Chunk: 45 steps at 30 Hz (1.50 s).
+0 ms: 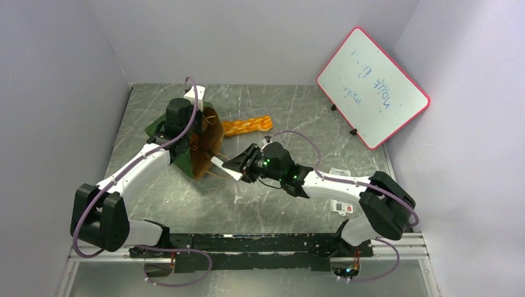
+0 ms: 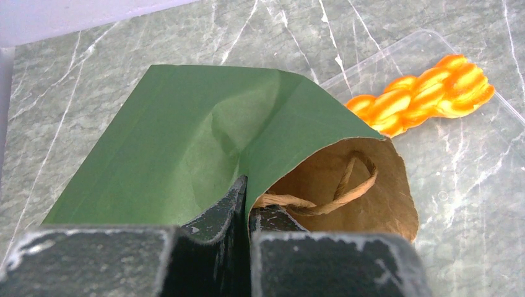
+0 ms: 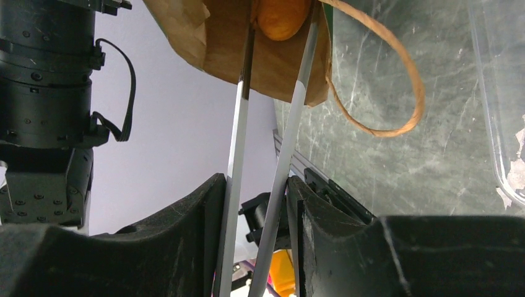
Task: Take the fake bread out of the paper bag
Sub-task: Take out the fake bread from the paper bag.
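Observation:
The dark green paper bag (image 1: 186,158) is tipped, with its brown mouth (image 1: 207,145) facing right. My left gripper (image 1: 184,141) is shut on the bag's rim, one finger outside and one inside; the left wrist view shows this grip (image 2: 247,199) on the green wall (image 2: 198,130). My right gripper (image 1: 240,166) holds metal tongs (image 1: 220,164) that reach into the bag. In the right wrist view my gripper (image 3: 255,192) squeezes the tongs (image 3: 299,105), whose tips hold an orange roll (image 3: 282,17) inside the bag (image 3: 223,49). A braided loaf (image 1: 247,125) lies outside, to the right of the bag.
The braided loaf (image 2: 427,93) rests on a clear plastic tray (image 2: 427,49). A tan loop handle (image 3: 405,93) hangs from the bag mouth. A red-framed whiteboard (image 1: 371,86) leans at the back right. Grey walls close in the left, back and right.

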Motion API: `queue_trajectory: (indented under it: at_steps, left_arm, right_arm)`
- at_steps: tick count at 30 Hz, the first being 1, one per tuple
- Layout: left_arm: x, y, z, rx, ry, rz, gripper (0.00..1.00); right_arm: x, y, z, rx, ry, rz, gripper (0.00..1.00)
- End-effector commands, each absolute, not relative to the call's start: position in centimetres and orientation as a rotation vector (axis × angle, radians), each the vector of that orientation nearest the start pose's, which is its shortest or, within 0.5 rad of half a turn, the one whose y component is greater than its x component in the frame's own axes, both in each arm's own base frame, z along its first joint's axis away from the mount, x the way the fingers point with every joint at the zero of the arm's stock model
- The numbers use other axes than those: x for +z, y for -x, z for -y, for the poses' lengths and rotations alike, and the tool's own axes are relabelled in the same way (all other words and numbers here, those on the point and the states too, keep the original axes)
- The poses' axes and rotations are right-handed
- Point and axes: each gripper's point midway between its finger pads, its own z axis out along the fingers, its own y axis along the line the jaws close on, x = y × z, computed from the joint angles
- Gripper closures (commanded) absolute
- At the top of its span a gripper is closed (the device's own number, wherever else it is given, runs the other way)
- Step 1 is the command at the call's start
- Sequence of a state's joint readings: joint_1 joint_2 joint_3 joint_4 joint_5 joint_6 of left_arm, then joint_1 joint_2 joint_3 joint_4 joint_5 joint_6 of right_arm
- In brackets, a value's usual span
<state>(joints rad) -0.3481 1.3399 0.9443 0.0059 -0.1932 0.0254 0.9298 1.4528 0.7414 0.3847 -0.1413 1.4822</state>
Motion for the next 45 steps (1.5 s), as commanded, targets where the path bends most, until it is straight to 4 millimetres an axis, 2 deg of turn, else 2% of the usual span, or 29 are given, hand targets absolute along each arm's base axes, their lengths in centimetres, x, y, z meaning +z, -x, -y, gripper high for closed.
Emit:
queue_trajectory:
  at_steps: [1,15,34,38,45]
  left_arm:
    - [22.3,-41.1,11.4,-0.075,-0.209,-1.854,0.93]
    - [22.2,-41.0,11.9,-0.104,-0.22,-1.852,0.93]
    - [22.1,-40.8,12.1,-0.118,-0.223,-1.859,0.93]
    - [22.1,-40.8,12.0,-0.116,-0.22,-1.859,0.93]
    - [21.8,-40.9,11.8,-0.103,-0.204,-1.872,0.93]
  right_arm:
    - [20.4,-21.9,-40.5,1.69,-0.53,-2.196,0.56]
    - [18.8,-23.0,-42.6,1.707,-0.549,-2.222,0.56]
    - [17.8,-24.7,-44.7,1.738,-0.552,-2.192,0.57]
    - [17.4,-24.8,-44.4,1.72,-0.565,-2.19,0.64]
    - [16.9,-24.6,-44.0,1.691,-0.559,-2.202,0.85]
